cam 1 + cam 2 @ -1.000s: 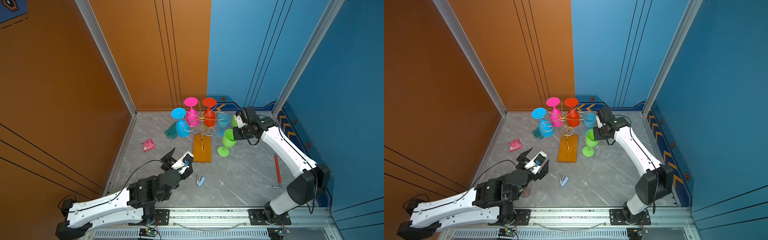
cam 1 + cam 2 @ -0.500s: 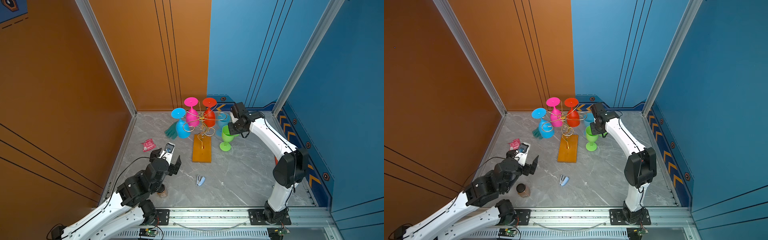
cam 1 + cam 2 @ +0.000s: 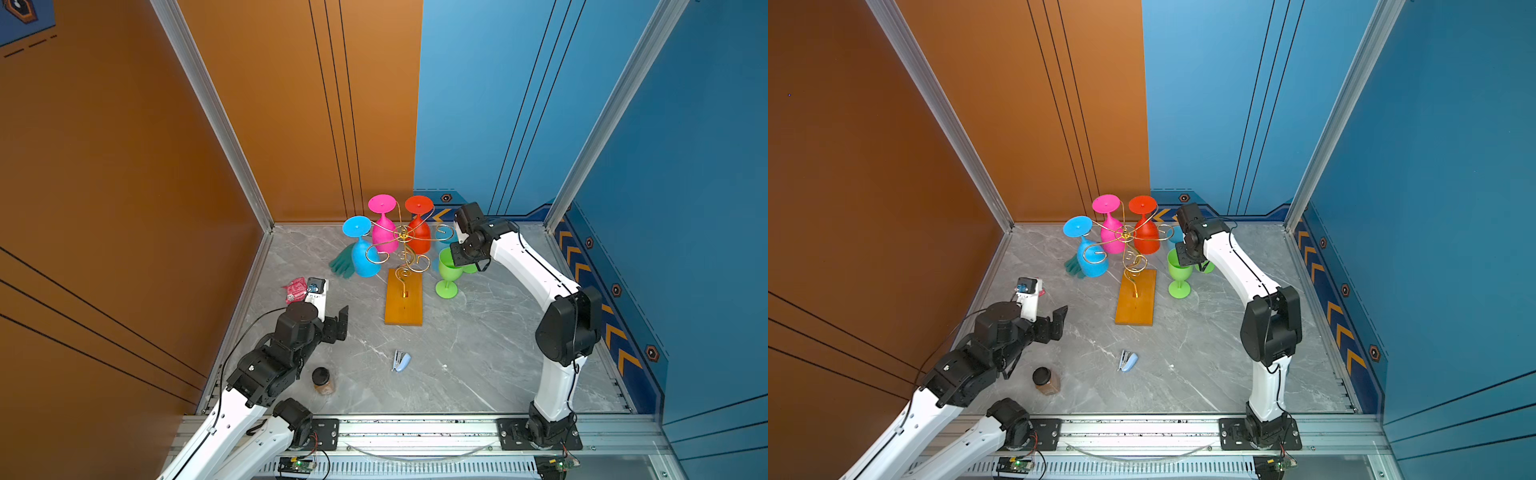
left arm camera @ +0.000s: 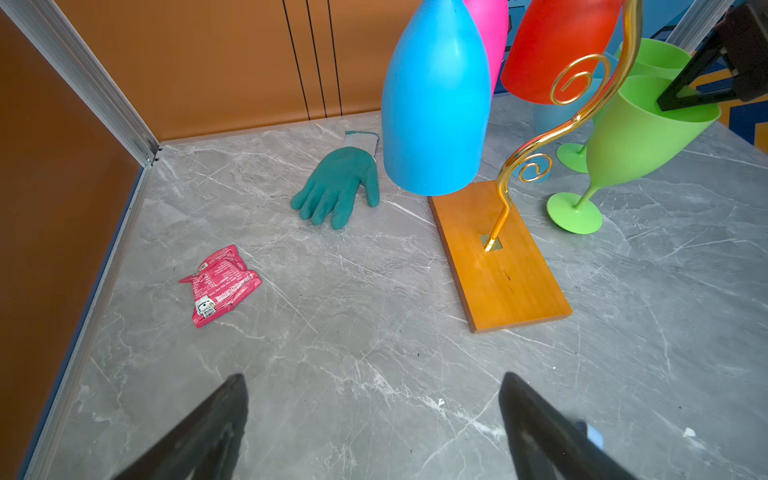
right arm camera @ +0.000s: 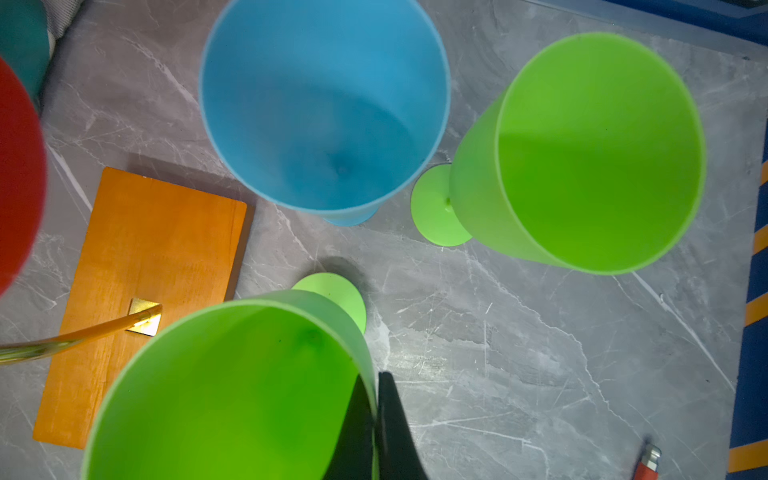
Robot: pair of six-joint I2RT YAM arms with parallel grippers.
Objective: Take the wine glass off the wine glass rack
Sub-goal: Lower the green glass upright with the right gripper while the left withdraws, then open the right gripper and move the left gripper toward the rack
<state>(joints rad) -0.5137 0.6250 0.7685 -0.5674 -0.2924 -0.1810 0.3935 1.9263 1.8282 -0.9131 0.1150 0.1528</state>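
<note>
The wine glass rack [image 3: 402,239] is a gold wire stand on an orange wooden base [image 3: 404,299] [image 4: 505,266]. Blue [image 3: 365,257], pink [image 3: 384,235] and red [image 3: 419,237] wine glasses hang from it upside down. My right gripper [image 5: 375,415] [image 3: 460,258] is shut on the rim of a green wine glass [image 5: 232,395] [image 3: 448,270] [image 3: 1179,268]. That glass is off the rack and leans just right of the base, with its foot [image 4: 575,214] low at the table. My left gripper [image 4: 374,415] [image 3: 332,322] is open and empty at the front left.
An upright light blue glass [image 5: 324,108] and a second green glass [image 5: 590,153] stand close behind the held one. On the table lie a green glove [image 3: 343,262], a pink packet [image 3: 296,289], a stapler [image 3: 401,360] and a brown jar [image 3: 323,380]. Walls enclose three sides.
My left arm has drawn back toward the left wall, its gripper still open. The right arm's elbow swung inward, and the gripped green glass shifted slightly toward the back.
</note>
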